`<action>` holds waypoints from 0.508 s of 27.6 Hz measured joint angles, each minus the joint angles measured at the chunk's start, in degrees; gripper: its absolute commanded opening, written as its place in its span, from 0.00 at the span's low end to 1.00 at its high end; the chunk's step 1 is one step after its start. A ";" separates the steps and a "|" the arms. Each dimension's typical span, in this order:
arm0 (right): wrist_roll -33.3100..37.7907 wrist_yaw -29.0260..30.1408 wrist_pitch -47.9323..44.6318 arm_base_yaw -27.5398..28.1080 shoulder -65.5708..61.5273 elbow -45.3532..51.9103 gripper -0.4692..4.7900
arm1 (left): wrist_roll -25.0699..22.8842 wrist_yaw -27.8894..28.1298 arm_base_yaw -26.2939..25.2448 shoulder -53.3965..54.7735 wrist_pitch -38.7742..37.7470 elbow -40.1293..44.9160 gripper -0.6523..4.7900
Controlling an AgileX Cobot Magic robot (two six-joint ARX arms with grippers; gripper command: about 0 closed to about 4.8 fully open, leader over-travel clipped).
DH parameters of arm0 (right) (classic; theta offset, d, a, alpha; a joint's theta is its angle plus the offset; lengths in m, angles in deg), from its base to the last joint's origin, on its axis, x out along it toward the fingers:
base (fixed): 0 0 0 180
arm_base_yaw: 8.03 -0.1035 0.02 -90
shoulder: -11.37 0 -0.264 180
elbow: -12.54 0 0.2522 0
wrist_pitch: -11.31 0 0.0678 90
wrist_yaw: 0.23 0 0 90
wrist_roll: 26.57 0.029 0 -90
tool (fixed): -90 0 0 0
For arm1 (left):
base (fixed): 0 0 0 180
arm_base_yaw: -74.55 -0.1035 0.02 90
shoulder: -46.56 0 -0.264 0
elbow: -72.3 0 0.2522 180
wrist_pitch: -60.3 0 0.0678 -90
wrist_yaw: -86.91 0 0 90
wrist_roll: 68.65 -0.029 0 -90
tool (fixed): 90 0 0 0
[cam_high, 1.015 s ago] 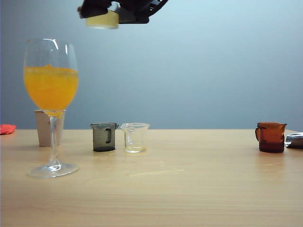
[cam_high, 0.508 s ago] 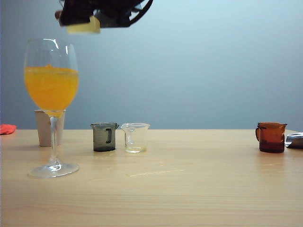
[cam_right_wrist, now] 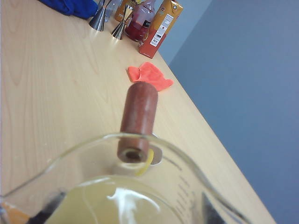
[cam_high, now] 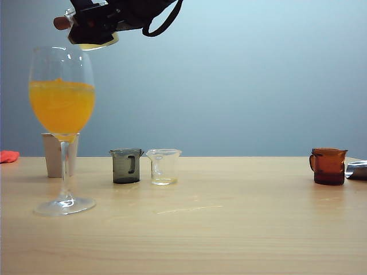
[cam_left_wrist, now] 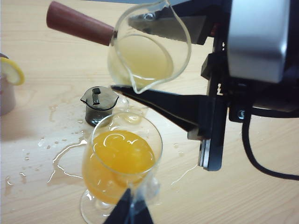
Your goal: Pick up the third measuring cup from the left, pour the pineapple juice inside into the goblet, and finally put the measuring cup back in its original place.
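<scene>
The right gripper (cam_high: 94, 28) clamps the third measuring cup (cam_left_wrist: 148, 49), tilted above the goblet (cam_high: 62, 114) at its 12 o'clock so the pineapple juice (cam_left_wrist: 144, 60) can pour; the left gripper (cam_left_wrist: 131, 212) I cannot judge.

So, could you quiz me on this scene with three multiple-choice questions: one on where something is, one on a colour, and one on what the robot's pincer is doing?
1. Where is the wooden-handled measuring cup?
A) standing on the tabletop
B) in the air over the goblet
C) inside a drawer

2. What colour is the drink in the goblet?
A) deep orange
B) green
C) clear

3. What is the right pincer doing?
A) hanging open and empty
B) gripping the measuring cup
C) lying on the tabletop

Answers: B, it hangs tilted above the goblet's rim; A, the bowl holds orange liquid; B, its black fingers clamp the cup. The left pincer hangs off to the side.
</scene>
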 measured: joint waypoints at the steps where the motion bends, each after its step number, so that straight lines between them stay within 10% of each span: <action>1: -1.55 0.02 0.00 0.00 0.00 0.00 0.08 | 0.00 0.00 0.00 0.00 0.00 0.00 0.11; 14: -14.88 1.07 0.13 -0.68 0.00 0.07 0.08 | -0.02 0.00 0.00 0.00 -0.52 0.00 0.11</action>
